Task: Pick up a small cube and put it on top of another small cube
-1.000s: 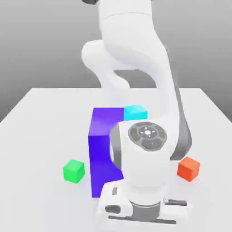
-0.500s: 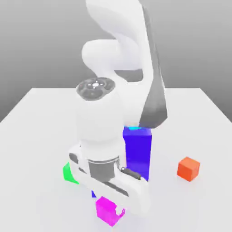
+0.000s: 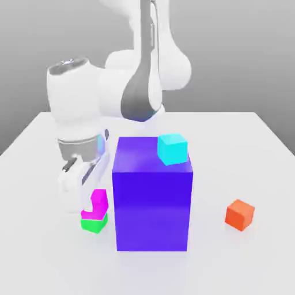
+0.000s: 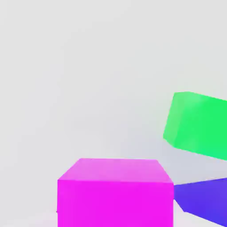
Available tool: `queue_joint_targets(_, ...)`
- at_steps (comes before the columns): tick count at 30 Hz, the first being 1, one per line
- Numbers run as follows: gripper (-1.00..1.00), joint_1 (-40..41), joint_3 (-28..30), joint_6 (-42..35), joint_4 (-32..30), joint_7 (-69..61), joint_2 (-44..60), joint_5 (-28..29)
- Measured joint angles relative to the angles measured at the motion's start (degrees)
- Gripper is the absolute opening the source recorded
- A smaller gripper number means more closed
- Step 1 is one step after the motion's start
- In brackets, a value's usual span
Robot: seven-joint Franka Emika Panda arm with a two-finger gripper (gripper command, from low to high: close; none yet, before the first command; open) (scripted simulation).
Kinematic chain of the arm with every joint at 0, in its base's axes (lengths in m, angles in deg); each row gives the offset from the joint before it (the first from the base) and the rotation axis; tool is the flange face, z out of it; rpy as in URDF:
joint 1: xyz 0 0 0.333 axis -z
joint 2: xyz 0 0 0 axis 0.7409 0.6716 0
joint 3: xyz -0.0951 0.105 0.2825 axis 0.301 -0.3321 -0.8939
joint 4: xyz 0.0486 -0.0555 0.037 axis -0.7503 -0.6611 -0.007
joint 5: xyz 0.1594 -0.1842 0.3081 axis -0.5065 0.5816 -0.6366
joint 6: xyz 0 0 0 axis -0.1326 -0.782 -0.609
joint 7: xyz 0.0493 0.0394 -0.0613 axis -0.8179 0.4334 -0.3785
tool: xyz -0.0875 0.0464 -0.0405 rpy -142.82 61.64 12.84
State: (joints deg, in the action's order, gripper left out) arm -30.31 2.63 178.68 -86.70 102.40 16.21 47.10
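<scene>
Magenta cube now higher than and off to the side of green cube

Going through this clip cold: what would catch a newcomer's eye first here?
The big purple block at the table's centre, with a cyan cube on its top. At the exterior view's left, the gripper holds the magenta cube off to the side of the green cube. An orange cube sits alone on the right.
</scene>
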Motion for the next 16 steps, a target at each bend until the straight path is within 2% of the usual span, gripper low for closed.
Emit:
queue_joint_targets(4, -1.00, 5.92, -1.64, 0.91, -5.72, 8.17, -4.50, 5.39)
queue_joint_targets(10, -1.00, 7.72, -2.22, 8.08, -5.80, 10.41, 2.66, 7.83)
queue_joint_targets(14, -1.00, 7.34, -2.45, 14.27, -5.70, 9.64, 8.87, 6.62)
queue_joint_targets(15, 1.00, 7.22, -2.69, 15.67, -5.72, 8.87, 10.26, 5.54)
queue_joint_targets(16, 1.00, 7.05, -2.70, 15.67, -5.71, 8.87, 10.26, 5.54)
